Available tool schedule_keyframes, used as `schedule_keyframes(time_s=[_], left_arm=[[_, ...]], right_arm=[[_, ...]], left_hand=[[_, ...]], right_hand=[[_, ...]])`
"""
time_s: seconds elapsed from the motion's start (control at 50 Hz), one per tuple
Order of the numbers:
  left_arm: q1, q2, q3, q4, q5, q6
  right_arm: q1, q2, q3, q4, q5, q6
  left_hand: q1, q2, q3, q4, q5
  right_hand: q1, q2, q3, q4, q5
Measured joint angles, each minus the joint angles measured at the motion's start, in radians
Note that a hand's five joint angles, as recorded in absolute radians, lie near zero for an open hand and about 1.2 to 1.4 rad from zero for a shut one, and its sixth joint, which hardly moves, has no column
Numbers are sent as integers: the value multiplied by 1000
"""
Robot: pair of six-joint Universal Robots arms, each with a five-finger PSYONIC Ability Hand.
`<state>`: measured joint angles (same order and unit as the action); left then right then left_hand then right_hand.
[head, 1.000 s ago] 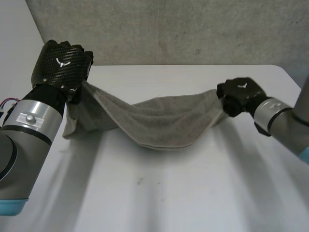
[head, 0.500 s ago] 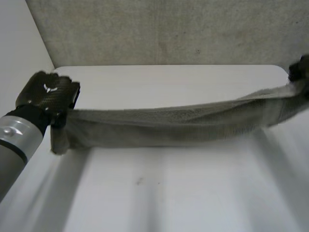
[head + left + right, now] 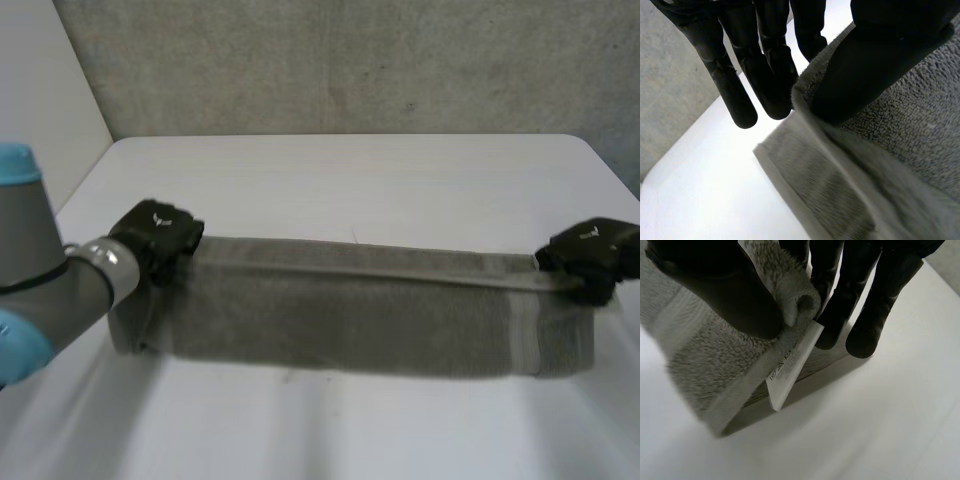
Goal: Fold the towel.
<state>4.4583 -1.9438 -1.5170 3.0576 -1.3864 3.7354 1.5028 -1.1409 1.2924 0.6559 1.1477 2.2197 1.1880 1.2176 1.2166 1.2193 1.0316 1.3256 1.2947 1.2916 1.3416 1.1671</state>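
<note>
A grey towel [image 3: 360, 320] is stretched taut across the white table [image 3: 380, 180], held up by its top edge and hanging down to the tabletop. My left hand [image 3: 158, 232] pinches the towel's left end; in the left wrist view the towel [image 3: 890, 150] edge is squeezed between thumb [image 3: 875, 65] and fingers [image 3: 770, 70]. My right hand [image 3: 590, 252] grips the right end. In the right wrist view the thumb [image 3: 725, 285] clamps the towel [image 3: 715, 365] corner against the fingers [image 3: 860, 300], with a white label [image 3: 790, 365] hanging below.
A grey wall [image 3: 350, 60] runs behind the table's far edge. Bare tabletop lies in front of the towel and beyond it.
Both hands moved apart and down. The towel went from a sagging loop to a straight, taut band hanging to the table.
</note>
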Motion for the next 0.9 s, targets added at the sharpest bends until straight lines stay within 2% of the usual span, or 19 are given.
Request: schedule_keyframes(time_s=[0.16,0.28,0.36,0.42,0.54,0.7,0.8,0.9], left_arm=[[-30,-186,385,45,-10,25],[-53,-237,712,233,-20,-33],[-53,-211,789,380,-42,-117],[-51,-187,789,441,-63,-180],[-41,-168,709,412,-79,-235],[-35,-193,474,375,-66,-228],[-35,-251,345,406,-38,-189],[-36,-323,231,427,-12,-97]], right_arm=[[102,194,-386,-102,60,163],[183,332,-818,-209,106,349],[181,314,-1035,-329,137,521],[169,277,-1090,-380,146,609],[159,232,-972,-366,124,619],[165,231,-624,-339,75,472],[176,272,-431,-371,70,404],[184,318,-283,-405,78,348]], left_hand=[[0,0,0,0,0],[0,0,0,0,0],[0,0,0,0,0],[0,0,0,0,2],[0,0,0,0,3],[0,0,0,0,3],[0,0,0,0,3],[0,0,0,0,3]], right_hand=[[0,15,0,0,3],[0,15,0,0,6],[0,15,0,0,6],[0,15,0,0,6],[0,15,0,0,7],[0,15,0,0,7],[0,15,0,0,7],[0,15,0,0,7]])
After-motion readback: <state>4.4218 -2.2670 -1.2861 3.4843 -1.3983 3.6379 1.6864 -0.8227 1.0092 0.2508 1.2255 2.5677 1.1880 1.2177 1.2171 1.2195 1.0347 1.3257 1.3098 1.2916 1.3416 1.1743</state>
